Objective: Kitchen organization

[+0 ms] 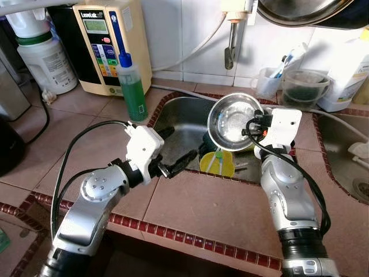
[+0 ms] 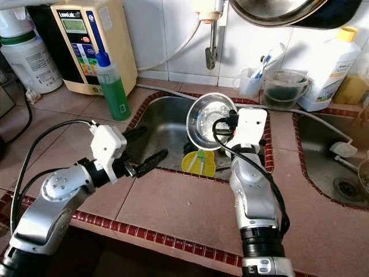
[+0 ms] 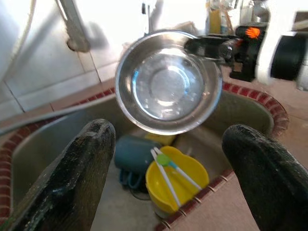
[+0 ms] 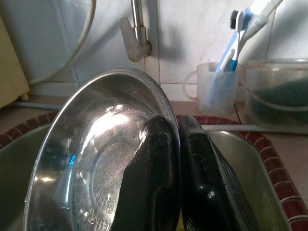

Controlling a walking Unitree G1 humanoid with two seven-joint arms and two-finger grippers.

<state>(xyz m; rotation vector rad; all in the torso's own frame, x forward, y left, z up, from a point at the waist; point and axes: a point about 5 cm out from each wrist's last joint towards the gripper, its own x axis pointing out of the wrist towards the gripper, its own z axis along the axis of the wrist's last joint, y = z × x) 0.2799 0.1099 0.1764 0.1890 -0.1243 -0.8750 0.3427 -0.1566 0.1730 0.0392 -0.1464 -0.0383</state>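
Observation:
My right gripper (image 1: 251, 124) is shut on the rim of a steel bowl (image 1: 232, 121), holding it tilted on edge above the sink (image 1: 173, 112). The right wrist view has both fingers (image 4: 159, 178) pinching the bowl's rim (image 4: 96, 163). My left gripper (image 1: 173, 151) is open over the sink's left front corner, pointing toward the bowl with nothing between its fingers (image 3: 82, 178). Down in the sink, a yellow cup (image 1: 217, 163) holds a green-tipped utensil, and a dark teal cup (image 3: 132, 156) lies next to it.
A green soap bottle (image 1: 134, 86) stands on the counter left of the sink, with a beige water machine (image 1: 106, 43) behind it. The faucet (image 1: 230, 43) hangs above the sink. A toothbrush cup (image 1: 268, 81), a clear container (image 1: 304, 86) and a second basin (image 1: 351, 150) are to the right.

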